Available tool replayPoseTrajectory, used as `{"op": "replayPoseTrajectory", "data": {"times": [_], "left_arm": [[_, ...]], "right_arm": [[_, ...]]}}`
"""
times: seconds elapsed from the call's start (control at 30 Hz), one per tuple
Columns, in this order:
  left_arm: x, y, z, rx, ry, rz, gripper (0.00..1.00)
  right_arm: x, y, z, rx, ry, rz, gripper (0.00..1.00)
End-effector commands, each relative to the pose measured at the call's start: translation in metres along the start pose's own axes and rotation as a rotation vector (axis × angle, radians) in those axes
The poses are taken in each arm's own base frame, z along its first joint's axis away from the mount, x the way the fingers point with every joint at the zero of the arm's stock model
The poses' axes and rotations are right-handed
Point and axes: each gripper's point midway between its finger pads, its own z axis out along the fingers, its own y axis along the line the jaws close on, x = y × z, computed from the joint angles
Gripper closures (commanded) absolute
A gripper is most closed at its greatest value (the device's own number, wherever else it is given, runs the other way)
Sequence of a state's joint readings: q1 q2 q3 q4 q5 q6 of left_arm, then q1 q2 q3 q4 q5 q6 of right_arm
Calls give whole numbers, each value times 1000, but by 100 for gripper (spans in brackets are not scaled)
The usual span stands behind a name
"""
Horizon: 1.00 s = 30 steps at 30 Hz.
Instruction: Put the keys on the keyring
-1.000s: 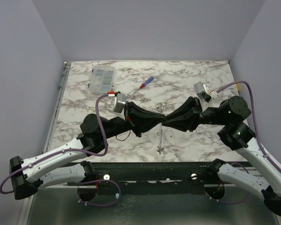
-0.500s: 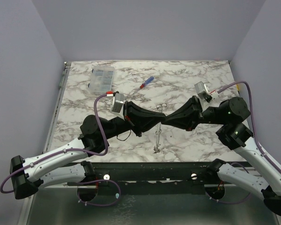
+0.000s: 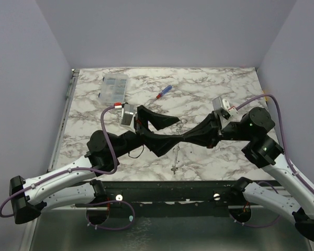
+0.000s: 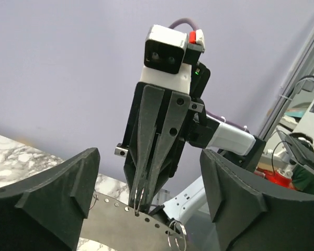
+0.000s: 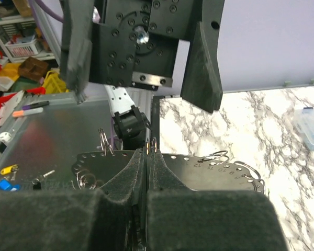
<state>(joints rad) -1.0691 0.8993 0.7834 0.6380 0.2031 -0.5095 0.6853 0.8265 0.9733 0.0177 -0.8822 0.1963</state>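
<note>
Right wrist view: right pincer (image 5: 146, 157) is clamping the thin grey perforated keyring (image 5: 199, 175), left pincer (image 5: 138, 63) gaping wide; threading seemingly unfinished.

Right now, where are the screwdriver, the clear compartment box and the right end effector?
screwdriver (image 3: 164, 92), top external view, middle of its length.
clear compartment box (image 3: 115, 87), top external view, centre of its lid.
right end effector (image 4: 137, 204), left wrist view, between its closed fingertips.

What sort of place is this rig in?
Likely a robotics lab test cell: a marble-patterned table boxed in by plain lavender walls, with cluttered storage bins beyond it in the right wrist view, and apparently a person at a screen in the left wrist view.
</note>
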Motion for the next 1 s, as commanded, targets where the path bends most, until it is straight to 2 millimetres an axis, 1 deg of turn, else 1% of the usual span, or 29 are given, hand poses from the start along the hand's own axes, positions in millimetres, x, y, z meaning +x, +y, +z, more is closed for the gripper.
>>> {"op": "replayPoseTrajectory", "data": {"times": [0.0, 0.1, 0.2, 0.3, 0.4, 0.53, 0.63, 0.7, 0.8, 0.83, 0.97], "left_arm": [[-11, 7, -9, -70, -24, 28, 15], [-12, 13, -17, -124, 14, 68, 10], [-7, 21, -25, -174, 92, 138, 10], [3, 26, -34, -192, 187, 212, 10], [6, 31, -41, -219, 237, 243, 10], [6, 37, -48, -259, 270, 276, 9], [20, 47, -58, -292, 327, 291, 8], [28, 51, -63, -299, 356, 295, 8], [40, 56, -68, -301, 389, 304, 8], [42, 56, -69, -296, 397, 309, 8], [47, 51, -68, -239, 435, 352, 10]], "right_arm": [[-7, -4, -6, 49, 6, -84, 99], [1, -10, -8, 74, 31, -123, 99], [8, -19, -14, 121, 62, -219, 99], [13, -27, -24, 180, 66, -344, 99], [11, -33, -32, 229, 24, -494, 99], [20, -48, -38, 299, 61, -562, 99], [28, -61, -44, 349, 106, -621, 99], [29, -66, -50, 382, 123, -673, 99], [29, -69, -57, 401, 145, -791, 99], [32, -69, -59, 398, 157, -833, 99], [35, -66, -62, 368, 192, -959, 99]]}}
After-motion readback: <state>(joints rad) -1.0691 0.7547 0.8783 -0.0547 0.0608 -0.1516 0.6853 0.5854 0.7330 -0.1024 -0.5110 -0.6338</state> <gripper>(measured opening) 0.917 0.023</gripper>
